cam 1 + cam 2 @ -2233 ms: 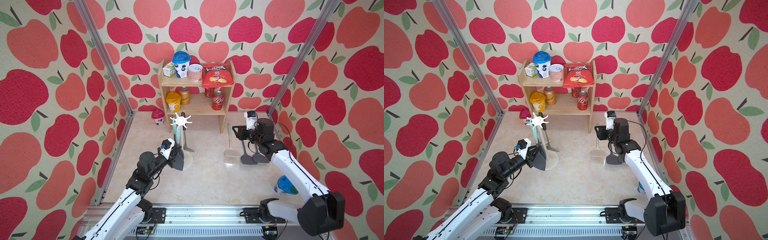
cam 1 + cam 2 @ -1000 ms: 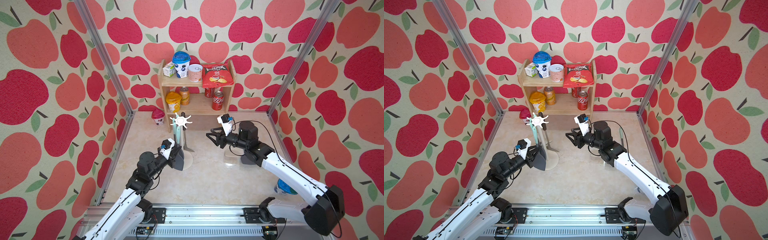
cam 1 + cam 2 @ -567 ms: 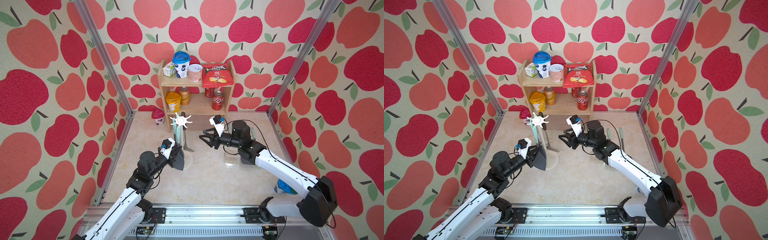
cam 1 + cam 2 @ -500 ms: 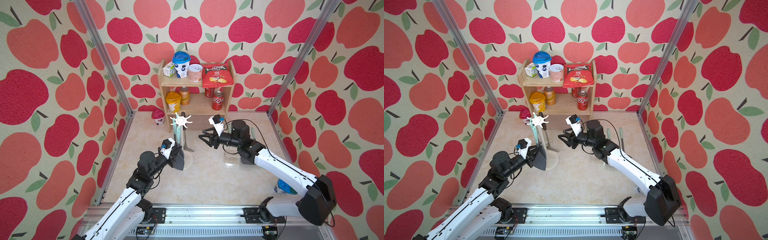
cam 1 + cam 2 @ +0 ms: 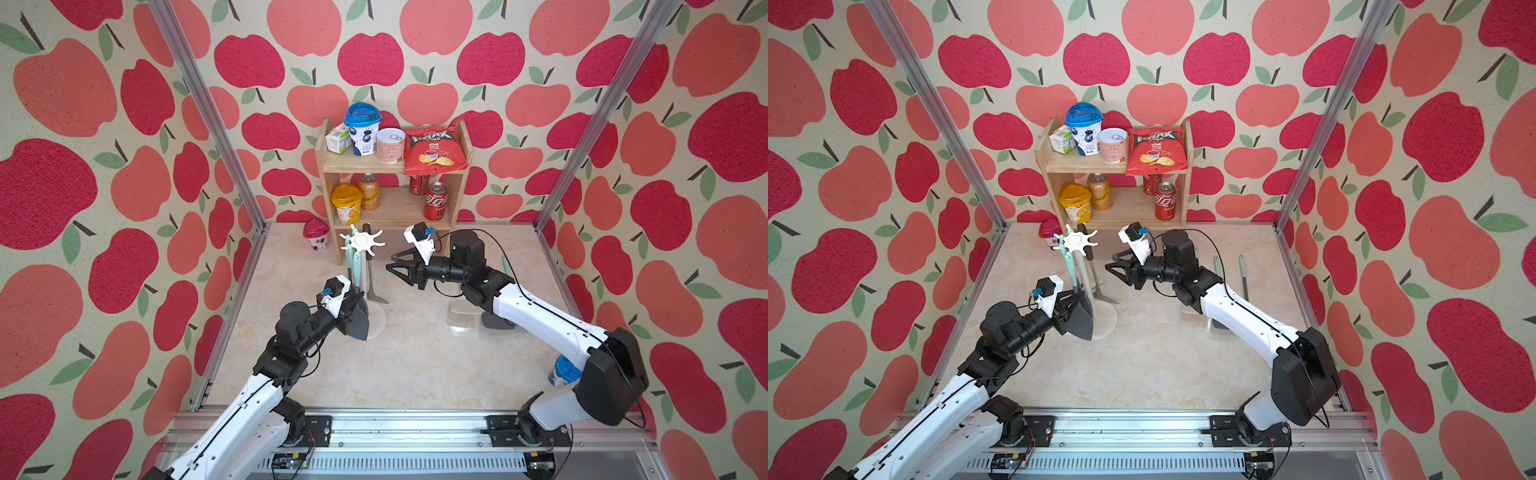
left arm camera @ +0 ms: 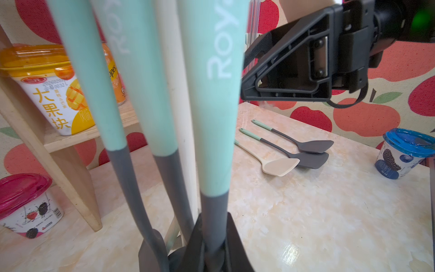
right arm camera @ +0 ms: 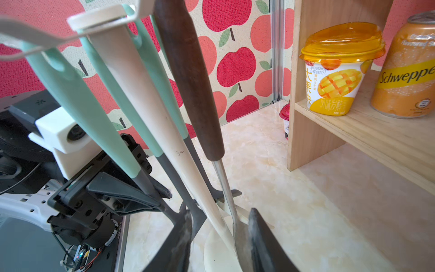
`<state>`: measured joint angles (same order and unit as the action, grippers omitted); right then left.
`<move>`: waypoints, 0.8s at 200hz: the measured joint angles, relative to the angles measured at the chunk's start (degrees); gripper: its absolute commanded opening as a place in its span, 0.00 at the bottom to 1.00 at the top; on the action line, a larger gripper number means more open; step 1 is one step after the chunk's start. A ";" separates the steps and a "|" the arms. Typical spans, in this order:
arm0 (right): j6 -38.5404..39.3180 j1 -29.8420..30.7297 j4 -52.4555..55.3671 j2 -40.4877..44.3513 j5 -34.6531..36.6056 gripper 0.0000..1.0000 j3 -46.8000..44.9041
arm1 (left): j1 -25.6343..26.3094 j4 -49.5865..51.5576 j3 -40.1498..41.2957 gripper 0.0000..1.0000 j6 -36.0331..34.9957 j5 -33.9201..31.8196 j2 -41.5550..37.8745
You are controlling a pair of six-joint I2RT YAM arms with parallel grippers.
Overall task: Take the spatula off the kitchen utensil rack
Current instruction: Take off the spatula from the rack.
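Note:
The kitchen utensil rack (image 5: 360,243) (image 5: 1076,241) stands left of centre on the table, with several utensils hanging from its white crown. My left gripper (image 5: 353,303) (image 6: 214,249) is shut on the grey neck of a teal-handled spatula (image 6: 211,94) hanging on the near side. My right gripper (image 5: 392,268) (image 7: 219,237) is open, just right of the rack, pointing at it. In the right wrist view its jaws straddle the white pole (image 7: 146,106) and the metal shank of a dark wooden-handled spatula (image 7: 188,82), with gaps on both sides.
A wooden two-tier shelf (image 5: 395,166) with cups, cans and a chip bag stands right behind the rack. A pink cup (image 5: 316,233) sits to its left. Three spatulas (image 6: 282,164) lie on the table at the right. A blue cup (image 5: 563,370) stands near the right arm's base.
My right arm has swung left from the right side of the table to the rack, and its jaws have narrowed a little. The left arm has not moved.

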<state>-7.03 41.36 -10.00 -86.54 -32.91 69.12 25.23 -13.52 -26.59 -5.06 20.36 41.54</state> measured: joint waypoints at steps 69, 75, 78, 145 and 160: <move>1.27 0.00 -0.68 -6.95 -3.85 0.41 6.05 | 0.00 -0.02 -0.04 0.00 -0.02 -0.02 0.13; 1.27 -0.02 -0.68 -7.48 -4.24 0.41 6.56 | 0.00 -0.02 -0.04 0.00 0.00 -0.02 0.13; 1.27 -0.02 -0.68 -7.74 -4.44 0.42 6.75 | 0.00 -0.02 -0.04 0.00 -0.02 -0.02 0.13; 1.11 0.00 -0.94 -11.80 -8.76 0.42 9.35 | 0.00 -0.46 -0.11 0.00 -0.02 -0.02 0.66; 0.98 0.00 -1.09 -12.37 -9.51 0.41 9.79 | 0.00 -0.50 -0.15 0.00 -0.02 -0.02 0.81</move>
<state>-6.04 41.36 -11.09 -98.91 -42.41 78.91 25.23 -14.02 -26.74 -5.08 20.34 42.35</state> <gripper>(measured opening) 0.415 0.134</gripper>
